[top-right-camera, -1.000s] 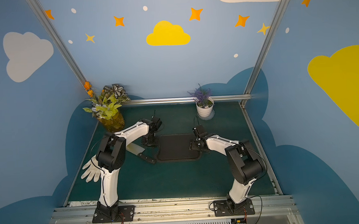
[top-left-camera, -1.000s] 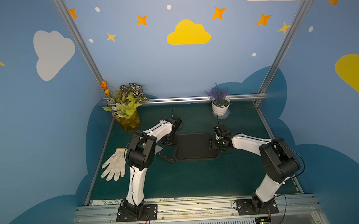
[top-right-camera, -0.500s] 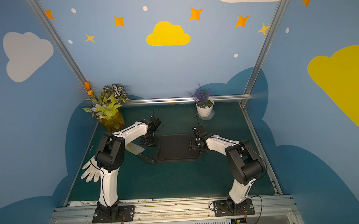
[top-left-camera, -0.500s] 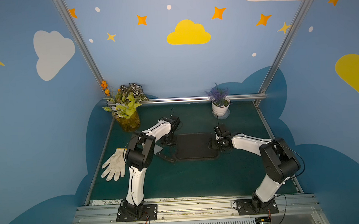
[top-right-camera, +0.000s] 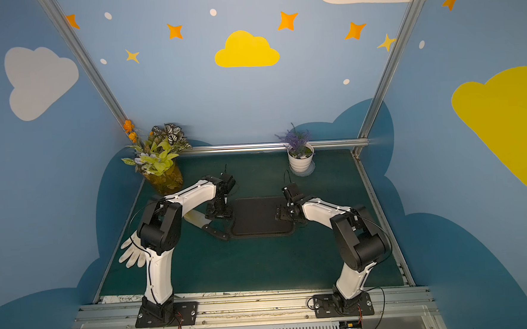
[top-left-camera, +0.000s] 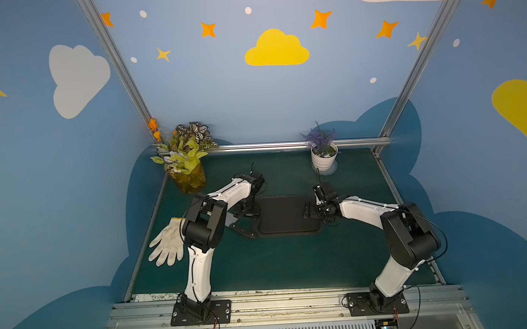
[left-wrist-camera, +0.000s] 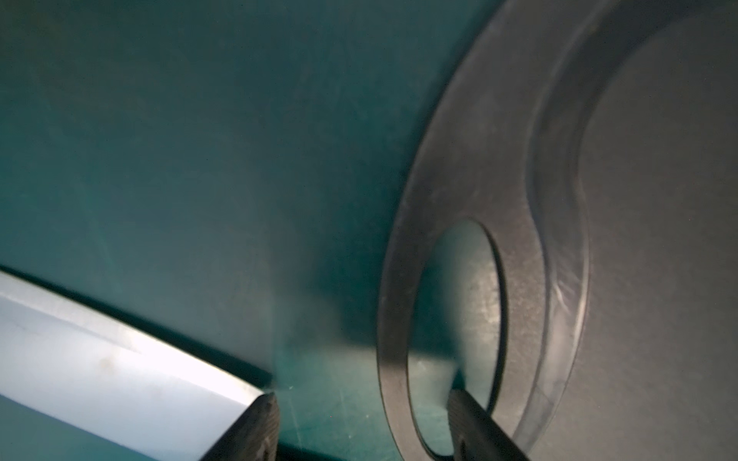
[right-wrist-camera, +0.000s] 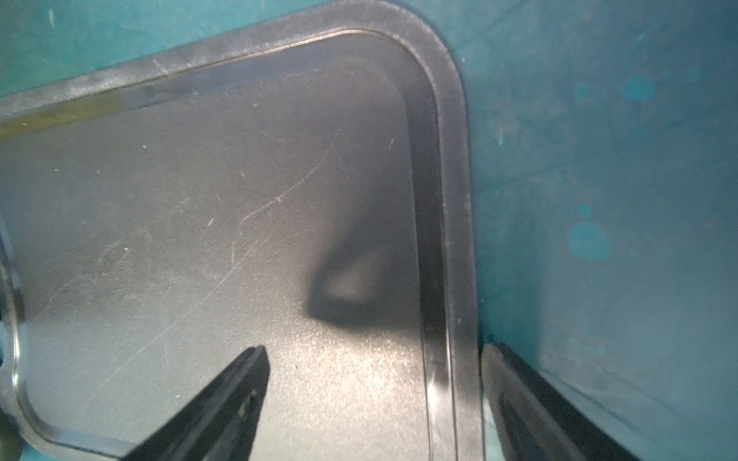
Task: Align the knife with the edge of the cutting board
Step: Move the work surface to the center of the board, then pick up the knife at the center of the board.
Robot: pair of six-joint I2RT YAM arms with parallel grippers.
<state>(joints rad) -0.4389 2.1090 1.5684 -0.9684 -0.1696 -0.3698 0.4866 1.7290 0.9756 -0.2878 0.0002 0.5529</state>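
Observation:
The black cutting board (top-left-camera: 286, 215) (top-right-camera: 260, 216) lies flat on the green mat. The knife lies slanted off the board's left end, with its black handle (top-left-camera: 244, 229) near the front left corner and its pale blade (top-right-camera: 195, 218) partly under my left arm. My left gripper (top-left-camera: 251, 214) (left-wrist-camera: 363, 423) is open astride the board's rim at the handle slot (left-wrist-camera: 459, 303). One finger (left-wrist-camera: 475, 427) is in the slot and the other is by the blade (left-wrist-camera: 100, 371). My right gripper (top-left-camera: 311, 212) (right-wrist-camera: 371, 383) is open astride the right rim (right-wrist-camera: 451, 239).
A white glove (top-left-camera: 167, 244) lies on the mat left of my left arm. A vase of leafy flowers (top-left-camera: 188, 166) stands at the back left. A white pot of lavender (top-left-camera: 323, 156) stands at the back right, in front of the metal rail.
The jaws of both grippers have spread wider at the board's two ends. The board and the knife have not moved.

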